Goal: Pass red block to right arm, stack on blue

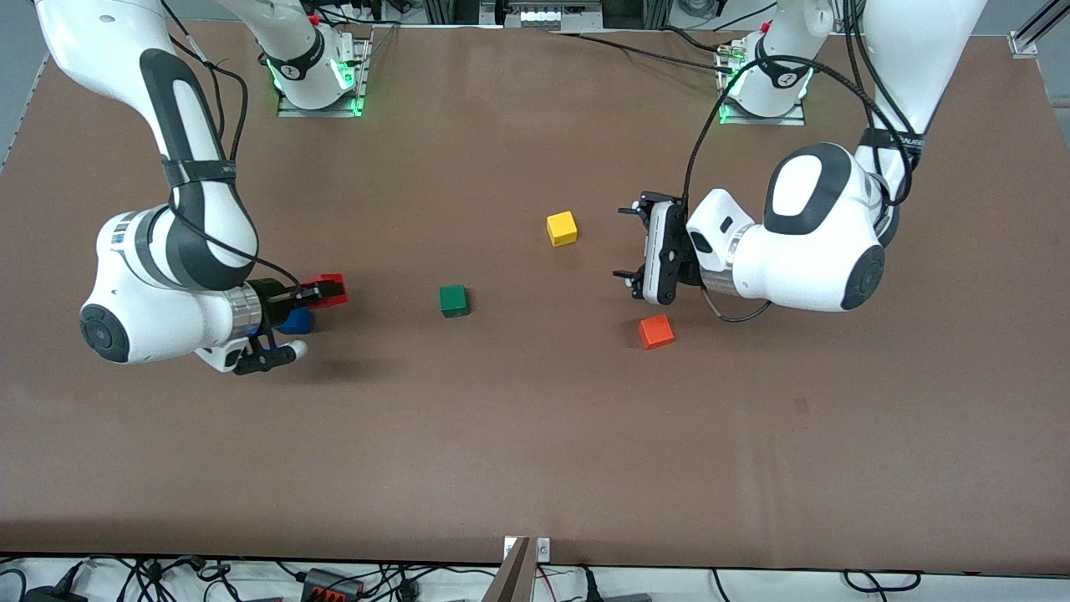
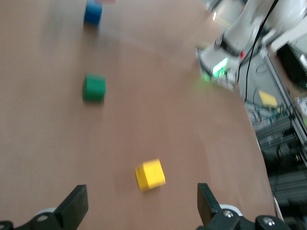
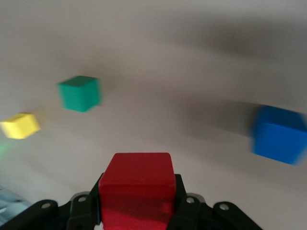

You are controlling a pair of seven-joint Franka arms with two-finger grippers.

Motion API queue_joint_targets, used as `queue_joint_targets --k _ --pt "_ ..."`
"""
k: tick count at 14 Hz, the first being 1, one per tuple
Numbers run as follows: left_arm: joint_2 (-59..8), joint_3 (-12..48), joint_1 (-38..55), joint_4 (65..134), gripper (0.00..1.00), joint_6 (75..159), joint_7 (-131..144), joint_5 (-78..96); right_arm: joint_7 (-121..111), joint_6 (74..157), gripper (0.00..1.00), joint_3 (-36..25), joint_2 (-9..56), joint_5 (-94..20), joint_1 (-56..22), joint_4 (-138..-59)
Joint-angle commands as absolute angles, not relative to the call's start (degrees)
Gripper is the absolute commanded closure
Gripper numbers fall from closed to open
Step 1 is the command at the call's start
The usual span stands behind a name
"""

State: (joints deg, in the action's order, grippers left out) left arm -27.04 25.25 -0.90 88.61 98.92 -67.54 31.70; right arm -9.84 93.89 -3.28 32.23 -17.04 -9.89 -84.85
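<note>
Red block (image 1: 328, 289), one, clamped in right gripper (image 1: 322, 294), frame mid-left, high above table. Left gripper (image 1: 629, 243) jaws apart, empty, moving. One each: green (image 1: 453, 300), yellow (image 1: 562, 227), orange cube (image 1: 656, 331).

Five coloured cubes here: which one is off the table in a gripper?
The red block, clamped in the right gripper high above the table. The green, yellow and orange cubes rest on the table.
</note>
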Motion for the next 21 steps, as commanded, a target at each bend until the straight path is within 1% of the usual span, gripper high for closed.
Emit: queue_joint_targets --k 1,3,6,8,11,12,14,15,16,18,19,21 --pt "-26.5 24.8 -1.3 87.5 0.0 94.1 -62.9 21.1 -5.0 99.1 1.0 -4.0 27.6 -9.4 -10.2 -90.9" --pt "-26.3 24.2 -2.4 87.2 0.0 89.8 -59.0 10.6 -4.6 105.1 1.0 -4.0 24.4 -4.1 -10.2 -96.3" --pt "-25.8 24.3 -2.7 85.7 0.0 87.0 -48.7 -1.6 -0.7 109.0 1.0 -4.1 21.6 -2.7 -10.3 -101.4" --pt "-23.9 24.4 -2.5 85.6 0.0 84.4 -38.8 -6.8 1.3 114.1 1.0 -4.1 20.0 -0.9 -10.5 -105.4" --pt "-21.4 24.3 -3.5 85.4 0.0 81.3 -22.7 -9.7 2.1 118.3 1.0 -4.1 20.2 1.1 -10.2 -107.4" --pt "-20.6 24.3 -4.0 84.2 0.0 81.2 -18.6 -9.8 2.3 119.0 1.0 -4.1 20.4 1.1 -10.1 -107.9" --pt "-19.9 23.8 -3.9 81.3 0.0 78.3 -14.7 -9.0 4.1 122.4 1.0 -4.1 20.6 1.1 -10.1 -109.9" --pt "-18.3 21.7 -3.1 80.5 0.0 78.2 -14.5 -8.8 4.3 124.5 1.0 -4.1 20.8 1.1 -10.2 -111.0" --pt "-15.8 18.1 -1.3 80.9 0.0 79.2 -14.2 -7.9 4.3 126.5 1.0 -4.1 21.1 2.0 -10.0 -112.0" --pt "-12.1 8.6 3.0 82.4 0.0 85.9 -12.3 -5.5 4.4 128.2 1.0 -4.0 21.6 3.5 -9.8 -112.7" --pt "-10.3 6.1 3.4 84.4 0.0 87.6 -10.7 -3.4 4.4 128.5 1.0 -4.1 21.9 3.5 -9.7 -112.7" --pt "-5.0 2.5 3.7 91.1 0.0 93.7 -5.6 -0.9 4.4 129.4 1.0 -4.1 22.1 3.5 -9.6 -112.5"
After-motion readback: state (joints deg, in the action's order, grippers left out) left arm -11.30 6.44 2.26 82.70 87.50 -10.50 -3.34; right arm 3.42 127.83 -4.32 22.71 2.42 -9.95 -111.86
